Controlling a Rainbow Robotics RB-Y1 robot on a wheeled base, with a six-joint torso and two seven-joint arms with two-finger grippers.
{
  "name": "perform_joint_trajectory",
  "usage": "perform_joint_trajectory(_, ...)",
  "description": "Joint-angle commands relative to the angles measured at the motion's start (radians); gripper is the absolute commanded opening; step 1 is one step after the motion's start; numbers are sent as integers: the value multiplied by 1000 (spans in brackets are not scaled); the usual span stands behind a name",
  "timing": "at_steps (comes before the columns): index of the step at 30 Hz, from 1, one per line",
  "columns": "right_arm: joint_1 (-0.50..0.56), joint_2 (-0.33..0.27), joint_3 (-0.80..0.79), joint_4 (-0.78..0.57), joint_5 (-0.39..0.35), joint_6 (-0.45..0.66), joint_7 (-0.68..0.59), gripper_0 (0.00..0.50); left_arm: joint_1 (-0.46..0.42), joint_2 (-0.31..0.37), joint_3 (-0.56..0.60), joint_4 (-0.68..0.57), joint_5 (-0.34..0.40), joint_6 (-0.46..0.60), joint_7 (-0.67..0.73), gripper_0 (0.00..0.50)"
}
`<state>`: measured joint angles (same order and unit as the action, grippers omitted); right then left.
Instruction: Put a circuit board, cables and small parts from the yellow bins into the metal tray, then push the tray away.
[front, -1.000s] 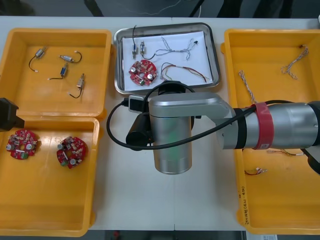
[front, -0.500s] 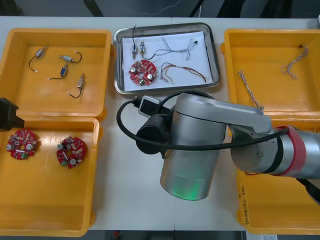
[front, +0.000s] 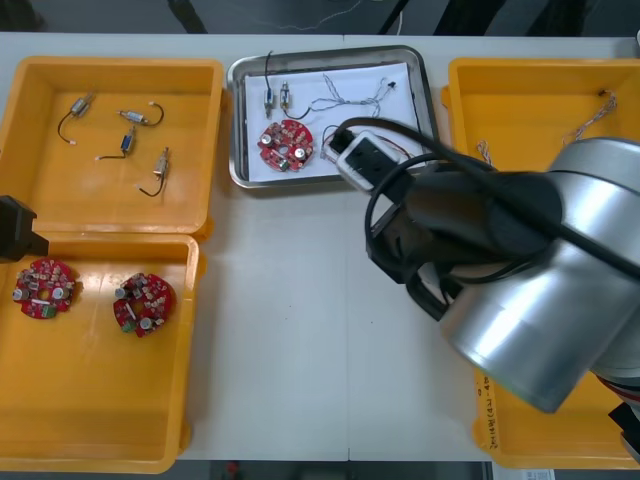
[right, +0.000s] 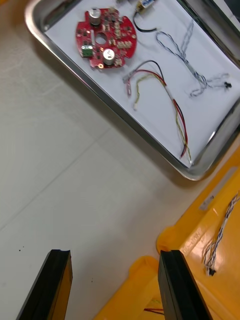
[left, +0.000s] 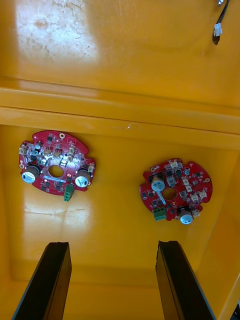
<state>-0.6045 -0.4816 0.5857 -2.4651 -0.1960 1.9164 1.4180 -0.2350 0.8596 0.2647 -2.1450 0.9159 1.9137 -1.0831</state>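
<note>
The metal tray (front: 236, 120) stands at the table's far middle, white inside. It holds a red circuit board (front: 284, 145), a red and yellow cable (right: 160, 95), a twisted blue and white cable (right: 192, 65) and small metal parts (front: 277, 97). My right arm (front: 520, 270) reaches over the right side of the table. Its gripper (right: 112, 287) is open, above bare table and the corner of a yellow bin (right: 200, 240), short of the tray's near edge. My left gripper (left: 112, 280) hangs open over the near left bin (front: 90, 440), above two circuit boards (left: 56, 160) (left: 175, 190).
The far left bin (front: 30, 130) holds several small metal parts with black cables (front: 125, 140). The far right bin (front: 560, 80) holds twisted blue and white cables (front: 590, 125). Bare table (front: 300, 330) lies between the near bins.
My right arm has swung from in front of the tray toward the right side of the table, covering the tray's near right corner. The tray and the left arm have stayed put.
</note>
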Motion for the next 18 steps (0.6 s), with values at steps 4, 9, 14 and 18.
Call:
perform_joint_trajectory(4, 121, -32, -308, -60, -97, 3, -74, 500, 14, 45, 31, -29, -8, 6, -86, 500)
perform_joint_trajectory(9, 184, -52, -477, -58, -154, 3, -85, 500, 14, 45, 31, -29, -8, 6, -86, 500)
perform_joint_trajectory(14, 236, -81, -609, -58, -212, 3, -86, 500, 14, 45, 31, -29, -8, 6, -86, 500)
perform_joint_trajectory(18, 292, -100, -699, -51, -234, 3, -88, 500, 14, 45, 31, -29, -8, 6, -86, 500)
